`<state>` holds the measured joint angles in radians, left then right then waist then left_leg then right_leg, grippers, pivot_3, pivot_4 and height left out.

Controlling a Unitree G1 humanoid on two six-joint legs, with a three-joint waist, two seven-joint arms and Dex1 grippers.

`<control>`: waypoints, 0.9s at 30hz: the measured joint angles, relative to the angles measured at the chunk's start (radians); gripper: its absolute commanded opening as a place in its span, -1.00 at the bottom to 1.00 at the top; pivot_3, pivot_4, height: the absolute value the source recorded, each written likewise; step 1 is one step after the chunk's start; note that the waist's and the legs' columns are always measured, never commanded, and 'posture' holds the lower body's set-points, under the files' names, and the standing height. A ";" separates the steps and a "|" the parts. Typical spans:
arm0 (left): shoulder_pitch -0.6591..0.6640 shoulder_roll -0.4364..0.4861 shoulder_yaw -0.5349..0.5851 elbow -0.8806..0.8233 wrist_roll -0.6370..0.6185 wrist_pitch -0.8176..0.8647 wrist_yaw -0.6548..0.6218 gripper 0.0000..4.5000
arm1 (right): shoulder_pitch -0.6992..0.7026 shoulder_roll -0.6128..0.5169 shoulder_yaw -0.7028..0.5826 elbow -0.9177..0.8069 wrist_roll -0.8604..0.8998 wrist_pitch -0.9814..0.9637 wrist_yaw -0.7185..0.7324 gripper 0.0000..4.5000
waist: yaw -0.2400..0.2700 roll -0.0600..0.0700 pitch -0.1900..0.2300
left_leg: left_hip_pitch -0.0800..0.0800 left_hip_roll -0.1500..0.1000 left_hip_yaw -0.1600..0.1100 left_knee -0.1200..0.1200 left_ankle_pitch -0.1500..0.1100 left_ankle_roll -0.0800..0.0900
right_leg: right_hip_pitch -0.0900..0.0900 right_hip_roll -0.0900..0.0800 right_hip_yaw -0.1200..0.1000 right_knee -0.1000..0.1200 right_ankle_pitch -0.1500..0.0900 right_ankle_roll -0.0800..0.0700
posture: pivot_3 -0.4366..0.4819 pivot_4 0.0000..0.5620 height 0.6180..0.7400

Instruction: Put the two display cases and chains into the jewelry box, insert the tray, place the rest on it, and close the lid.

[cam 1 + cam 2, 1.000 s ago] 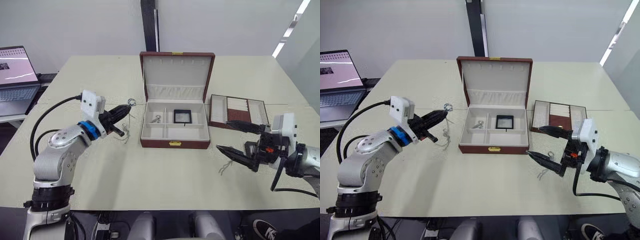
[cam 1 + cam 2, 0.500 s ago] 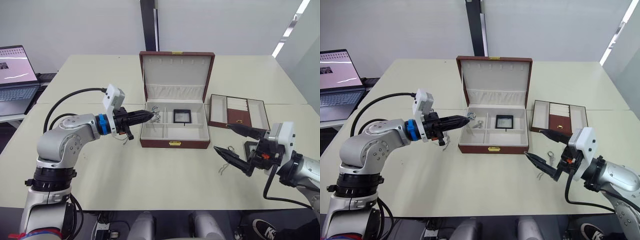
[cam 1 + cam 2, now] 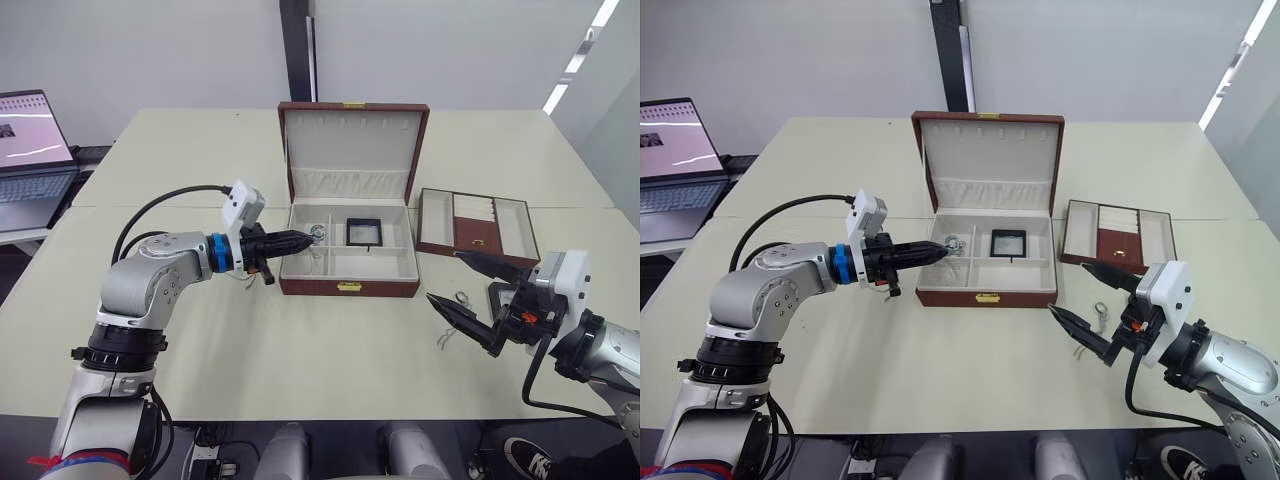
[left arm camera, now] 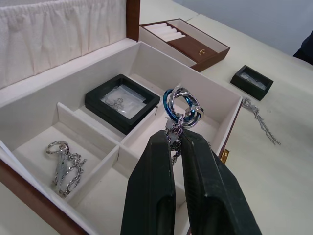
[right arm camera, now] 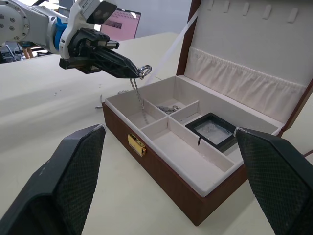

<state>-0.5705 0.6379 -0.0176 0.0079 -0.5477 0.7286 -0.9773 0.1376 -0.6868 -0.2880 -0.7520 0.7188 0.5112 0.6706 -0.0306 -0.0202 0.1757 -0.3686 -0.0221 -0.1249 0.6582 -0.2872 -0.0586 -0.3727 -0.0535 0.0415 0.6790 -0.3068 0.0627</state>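
I have a chain (image 4: 182,110) pinched by its ring end in the left end effector (image 4: 177,142), hanging over the open jewelry box (image 3: 348,287) so it drops into a front compartment beside the display case (image 3: 365,232) already inside. My right end effector (image 3: 478,290) waits spread wide over the worktop (image 3: 300,350) near another chain (image 3: 451,333).

The jewelry box (image 3: 349,250) sits mid-tabletop (image 3: 300,340), its lid (image 3: 353,140) standing up behind it. Inside, one display case (image 3: 364,232) lies in the rear right compartment, a chain (image 4: 66,166) in the rear left one. The tray (image 3: 475,224) lies right of the box. Another chain (image 3: 455,320) lies before the tray. A laptop (image 3: 35,150) stands far left.
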 measured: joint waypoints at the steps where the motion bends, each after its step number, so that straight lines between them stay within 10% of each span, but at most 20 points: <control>1: 0.006 0.001 0.000 0.000 0.003 -0.003 -0.006 -0.99 | 0.000 0.000 0.000 0.000 0.000 0.000 0.000 1.00 | 0.000 0.000 0.000 | 0.000 0.000 0.000 0.000 0.000 0.000 | 0.000 0.000 0.000 0.000 0.000 0.000 | -0.05 -0.47 1.00; 18: 0.055 0.006 -0.015 0.005 0.049 -0.036 -0.021 -0.99 | -0.002 -0.010 0.000 0.000 0.004 0.000 0.006 1.00 | 0.001 0.000 0.000 | 0.000 0.000 0.000 0.000 0.000 0.000 | 0.000 0.000 0.000 0.000 0.000 0.000 | -0.05 -0.47 1.00; 27: 0.060 0.005 -0.015 0.008 0.053 -0.040 -0.016 0.18 | -0.007 -0.016 0.000 0.001 0.006 0.000 0.008 1.00 | 0.001 0.000 0.000 | 0.000 0.000 -0.001 0.000 0.000 0.000 | 0.000 0.000 0.000 0.000 0.000 0.000 | -0.05 -0.47 1.00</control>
<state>-0.5107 0.6433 -0.0323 0.0160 -0.4952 0.6885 -0.9937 0.1301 -0.7027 -0.2881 -0.7513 0.7250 0.5110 0.6784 -0.0295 -0.0205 0.1761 -0.3687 -0.0221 -0.1255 0.6582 -0.2872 -0.0586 -0.3727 -0.0536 0.0416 0.6789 -0.3068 0.0627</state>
